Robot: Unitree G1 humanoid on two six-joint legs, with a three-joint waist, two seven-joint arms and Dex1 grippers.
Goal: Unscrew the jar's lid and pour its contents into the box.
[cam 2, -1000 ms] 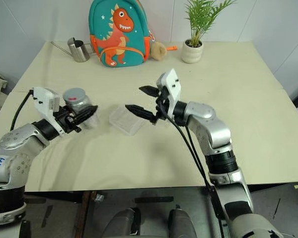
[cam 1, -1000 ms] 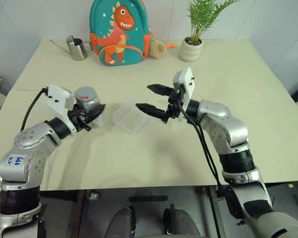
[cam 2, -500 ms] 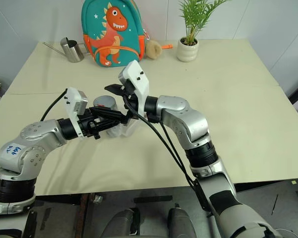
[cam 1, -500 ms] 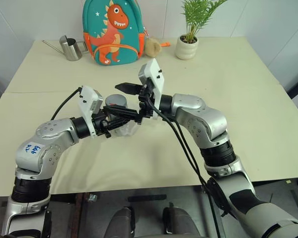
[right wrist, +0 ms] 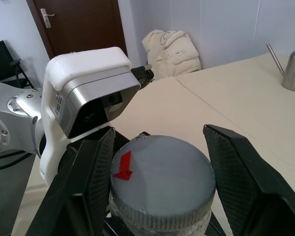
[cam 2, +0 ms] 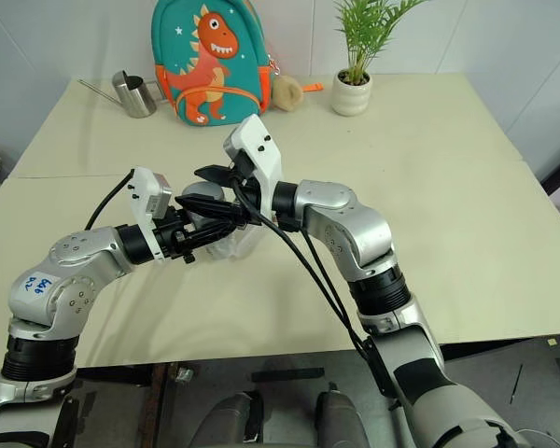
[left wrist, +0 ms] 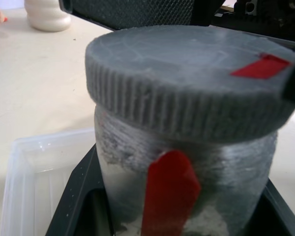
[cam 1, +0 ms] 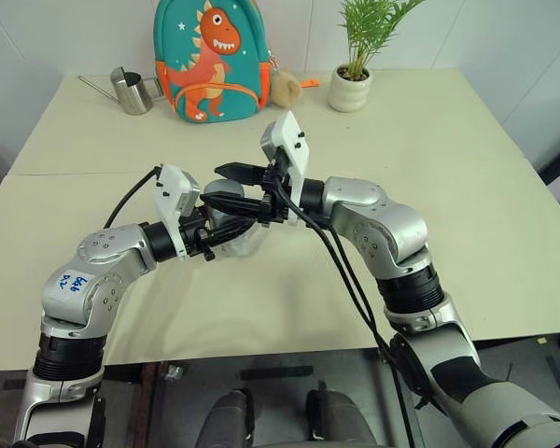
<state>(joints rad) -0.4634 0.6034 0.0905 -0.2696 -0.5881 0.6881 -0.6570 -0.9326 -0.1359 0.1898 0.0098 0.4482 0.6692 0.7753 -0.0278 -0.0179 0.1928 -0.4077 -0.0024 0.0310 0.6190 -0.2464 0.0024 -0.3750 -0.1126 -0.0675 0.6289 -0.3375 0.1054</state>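
The right tool (right wrist: 157, 129) stood level over the table (cam 1: 467, 187), its two black fingers pinching the lid (right wrist: 160, 172): one pad lay against the ribbed rim on each side, and the cap's small red mark faced up between them. Under the lid, the left tool (cam 1: 222, 231) was pressed onto the jar (left wrist: 187, 182) and held it upright by its lower body, with a finger on either flank and the red stripe on the side turned toward that wrist. The lid was still seated square on the silvery threaded neck, so the unscrewing was judged to have barely begun. To do it well, the upper tool likely needed to keep its pads square on the ribbing and turn about the jar's own axis. The lower tool needed to hold firm and not roll with it, or the jar would spin in the grip rather than the cap on the thread. A tilt of either wrist risked binding the cap. The box (left wrist: 19, 162), clear and shallow, lay on the table just behind and below the jar, close enough for a short tip once the cap came free. The contents could not be made out through the clouded wall.
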